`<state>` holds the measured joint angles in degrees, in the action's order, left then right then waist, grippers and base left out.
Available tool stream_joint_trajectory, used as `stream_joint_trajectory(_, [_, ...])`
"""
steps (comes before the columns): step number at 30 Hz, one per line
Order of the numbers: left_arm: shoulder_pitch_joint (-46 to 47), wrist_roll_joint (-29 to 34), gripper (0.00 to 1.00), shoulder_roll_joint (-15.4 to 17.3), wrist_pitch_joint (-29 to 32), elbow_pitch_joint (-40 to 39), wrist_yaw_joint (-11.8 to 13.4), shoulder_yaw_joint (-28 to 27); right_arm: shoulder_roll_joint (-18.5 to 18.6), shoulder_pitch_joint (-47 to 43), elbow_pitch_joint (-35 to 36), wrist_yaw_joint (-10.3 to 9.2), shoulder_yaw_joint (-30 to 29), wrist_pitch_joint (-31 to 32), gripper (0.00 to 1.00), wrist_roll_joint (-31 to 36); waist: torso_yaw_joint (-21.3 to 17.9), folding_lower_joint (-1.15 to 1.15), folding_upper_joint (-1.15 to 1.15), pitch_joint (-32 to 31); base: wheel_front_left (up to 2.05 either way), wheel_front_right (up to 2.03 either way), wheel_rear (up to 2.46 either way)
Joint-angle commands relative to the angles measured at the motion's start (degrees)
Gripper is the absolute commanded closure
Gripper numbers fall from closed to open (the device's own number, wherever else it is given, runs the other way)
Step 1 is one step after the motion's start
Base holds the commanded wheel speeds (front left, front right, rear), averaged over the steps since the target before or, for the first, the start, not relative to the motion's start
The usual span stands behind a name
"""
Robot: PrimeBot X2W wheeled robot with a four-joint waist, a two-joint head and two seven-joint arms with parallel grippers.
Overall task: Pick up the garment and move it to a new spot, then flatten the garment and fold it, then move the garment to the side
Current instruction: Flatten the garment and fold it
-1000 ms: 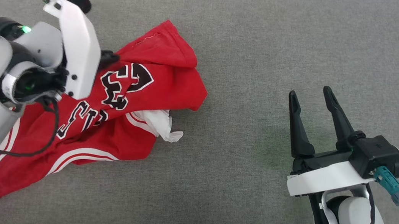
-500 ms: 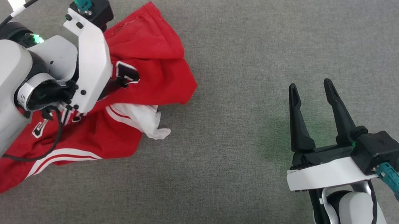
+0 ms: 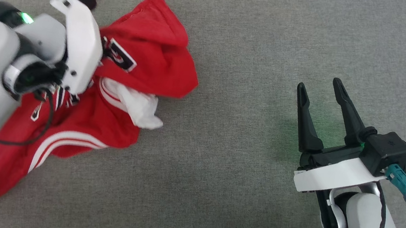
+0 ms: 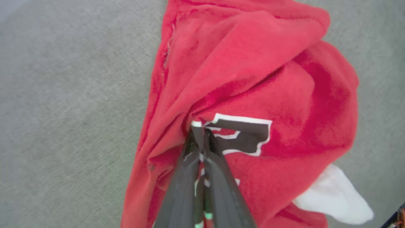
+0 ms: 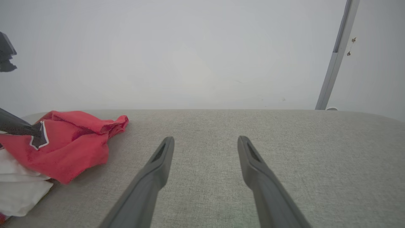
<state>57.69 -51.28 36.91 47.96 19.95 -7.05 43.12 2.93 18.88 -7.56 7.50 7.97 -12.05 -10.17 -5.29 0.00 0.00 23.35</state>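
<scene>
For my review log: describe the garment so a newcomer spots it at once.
On the grey fabric surface, look to the robot's left. A crumpled red jersey lies there, pinched by the left hand. Black white-outlined lettering, striped trim and a white sleeve set it apart from the plain grey around it.

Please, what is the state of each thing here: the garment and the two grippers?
garment: crumpled on the grey surface, not flattened, not folded, one white sleeve sticking out.
left gripper: shut, pinching the garment at the black number print.
right gripper: open, holding nothing, apart from the garment.
</scene>
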Motion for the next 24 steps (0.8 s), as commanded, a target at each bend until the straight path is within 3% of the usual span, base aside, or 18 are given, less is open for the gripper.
stream_joint_trajectory(1, [1.2,-0.6,1.00,0.6,-0.7,-0.3,0.0,-0.8,0.0,0.7,0.0,-0.02,0.1,-0.2,0.00,0.0,0.2,0.00,0.00,-0.1,0.00,0.00,0.00])
stream_joint_trajectory(10, [2.3,-0.3,1.00,2.8,-3.2,2.3,2.8,-3.9,0.0,0.9,-0.2,-0.02,0.4,0.0,0.00,0.2,0.6,0.00,0.00,0.0,0.00,0.00,0.00])
stream_joint_trajectory(14, [0.4,-1.9,0.98,1.1,-5.7,6.9,2.9,-4.7,0.0,0.9,-0.2,-0.02,0.9,0.4,0.00,0.2,0.9,0.00,0.00,-0.2,0.00,0.00,0.00])
stream_joint_trajectory(15, [0.2,-1.9,0.67,0.8,-6.6,8.0,2.6,-4.6,0.0,0.9,-0.2,-0.02,1.1,0.4,0.00,0.3,1.1,0.00,0.00,-0.3,0.00,0.00,0.00])
stream_joint_trajectory(16, [0.1,-2.1,0.30,0.4,-7.7,9.0,2.4,-4.9,0.0,0.8,-0.3,-0.02,1.4,0.7,0.00,0.5,1.2,0.00,0.00,-0.5,0.00,0.00,0.00])
stream_joint_trajectory(17, [0.0,-2.2,0.00,-0.2,-8.7,9.9,2.3,-5.0,0.0,0.7,-0.4,-0.02,1.7,1.0,0.00,0.5,1.5,0.00,0.00,-0.8,0.00,0.00,0.00])
stream_joint_trajectory(24, [-1.1,-1.9,0.00,-1.9,-15.1,9.7,0.7,-4.7,0.2,-0.1,-1.2,-0.02,4.7,3.5,0.00,1.1,4.7,0.00,0.00,-4.7,0.00,0.00,0.00])
